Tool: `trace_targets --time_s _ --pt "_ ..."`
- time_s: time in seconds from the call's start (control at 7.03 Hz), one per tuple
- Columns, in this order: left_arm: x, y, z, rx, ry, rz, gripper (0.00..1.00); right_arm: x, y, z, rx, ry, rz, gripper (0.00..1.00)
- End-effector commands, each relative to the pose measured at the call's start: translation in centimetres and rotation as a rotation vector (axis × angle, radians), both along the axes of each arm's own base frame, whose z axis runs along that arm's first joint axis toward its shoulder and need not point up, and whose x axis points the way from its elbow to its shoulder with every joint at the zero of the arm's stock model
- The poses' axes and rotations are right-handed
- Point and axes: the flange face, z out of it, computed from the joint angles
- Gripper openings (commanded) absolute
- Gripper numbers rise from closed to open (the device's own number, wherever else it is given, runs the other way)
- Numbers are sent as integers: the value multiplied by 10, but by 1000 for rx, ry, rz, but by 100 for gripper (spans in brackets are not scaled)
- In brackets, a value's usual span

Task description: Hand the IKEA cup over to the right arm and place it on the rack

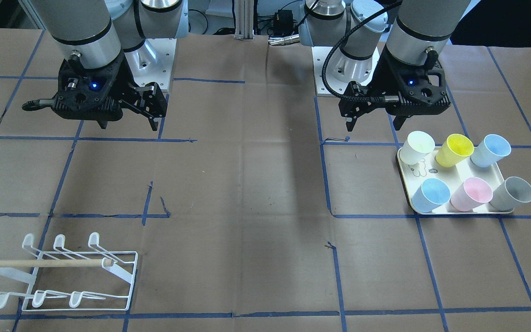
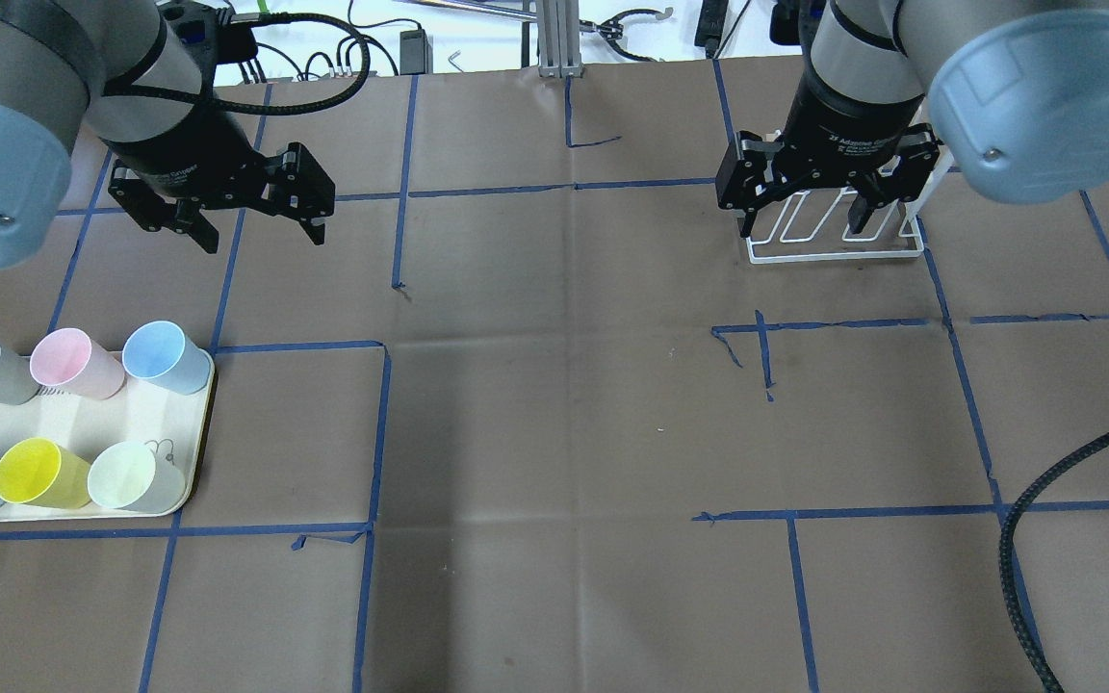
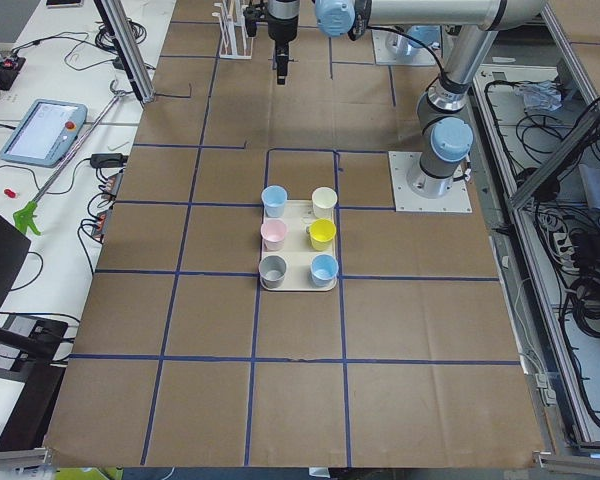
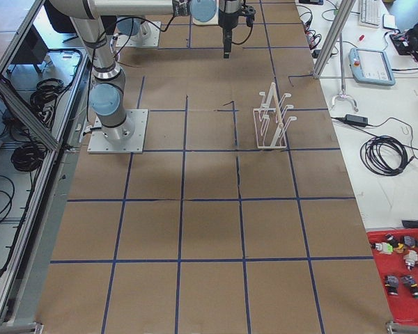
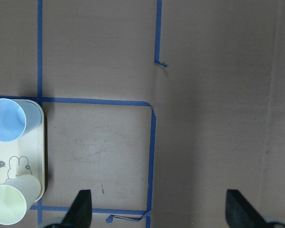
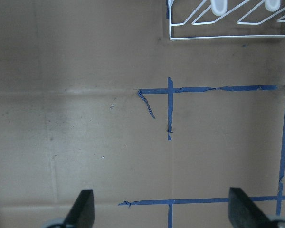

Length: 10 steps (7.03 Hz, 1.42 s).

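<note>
Several IKEA cups, pale green (image 1: pixel 418 146), yellow (image 1: pixel 453 150), pink (image 1: pixel 470 193), grey (image 1: pixel 512 193) and two blue, stand on a cream bunny tray (image 1: pixel 459 212) at the table's left end (image 2: pixel 112 423). My left gripper (image 2: pixel 259 234) hangs open and empty above the table, beyond the tray; it also shows in the front view (image 1: pixel 376 124). The white wire rack (image 1: pixel 127 281) with a wooden dowel (image 1: pixel 44 263) stands on my right side. My right gripper (image 2: pixel 802 226) hangs open and empty above the table. The rack holds no cup.
Brown paper with blue tape lines covers the table (image 2: pixel 564 385). The left wrist view shows the tray's corner (image 5: pixel 19 161) with a blue cup (image 5: pixel 7 119) and the pale cup (image 5: pixel 9 204). The right wrist view shows the rack's edge (image 6: pixel 228 35).
</note>
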Motion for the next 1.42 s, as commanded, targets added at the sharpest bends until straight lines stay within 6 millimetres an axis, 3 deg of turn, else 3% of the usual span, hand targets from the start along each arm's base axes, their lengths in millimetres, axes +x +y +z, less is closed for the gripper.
trace_targets --time_s 0.0,0.14,0.28,0.85,1.0,1.28 --pt "1 2 -4 5 -1 0 100 0 0 0 0 -1 0 100" --pt "10 1 -2 3 -4 -6 100 0 0 0 0 -1 0 100" --pt "35 -5 -6 8 -2 12 100 0 0 0 0 -1 0 100" --pt "165 -12 -45 83 16 6 99 0 0 0 0 -1 0 100" --pt "183 -10 -54 80 11 -40 99 1 0 0 0 -1 2 100" --pt "188 -8 -82 58 0 -40 99 1 0 0 -1 -1 2 100"
